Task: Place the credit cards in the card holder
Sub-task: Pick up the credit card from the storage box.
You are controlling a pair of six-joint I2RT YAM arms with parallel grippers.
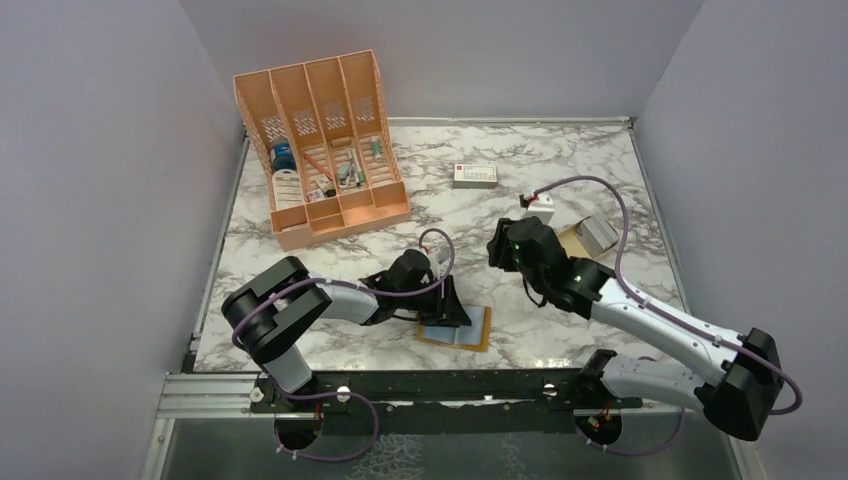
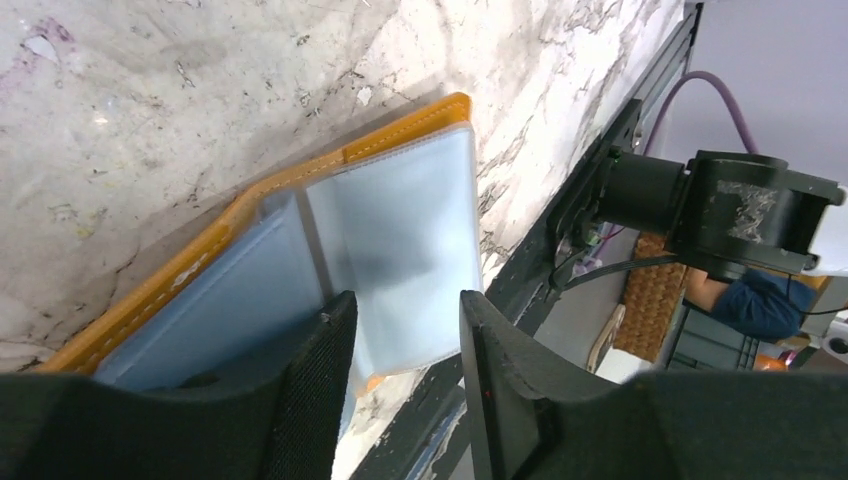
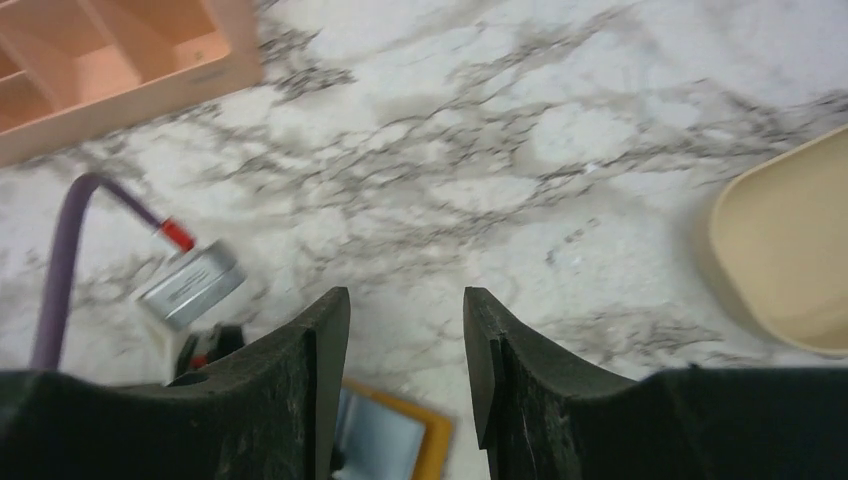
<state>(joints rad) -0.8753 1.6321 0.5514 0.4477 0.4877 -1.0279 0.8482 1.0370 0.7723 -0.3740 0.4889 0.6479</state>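
Observation:
The card holder [image 1: 462, 330] lies open on the marble near the front edge, with an orange rim and grey-blue pockets. My left gripper [image 1: 450, 310] is partly open over it. In the left wrist view the left finger [image 2: 320, 380] rests on the pocket lining [image 2: 400, 240] and nothing is between the jaws of the gripper [image 2: 405, 335]. The credit cards [image 1: 598, 232] are a grey-silver stack at the tan dish [image 1: 572, 242] on the right. My right gripper [image 1: 500, 250] is open and empty, above bare marble between the holder and the dish. It shows in its own view [image 3: 407, 330], and the holder's corner [image 3: 400, 440] is just below it.
A large orange desk organiser [image 1: 325, 140] stands at the back left. A white box with a red mark [image 1: 474, 175] lies behind the right gripper. The dish's rim [image 3: 780, 250] is at the right of the right wrist view. The table's front rail [image 2: 590, 200] is close beside the holder.

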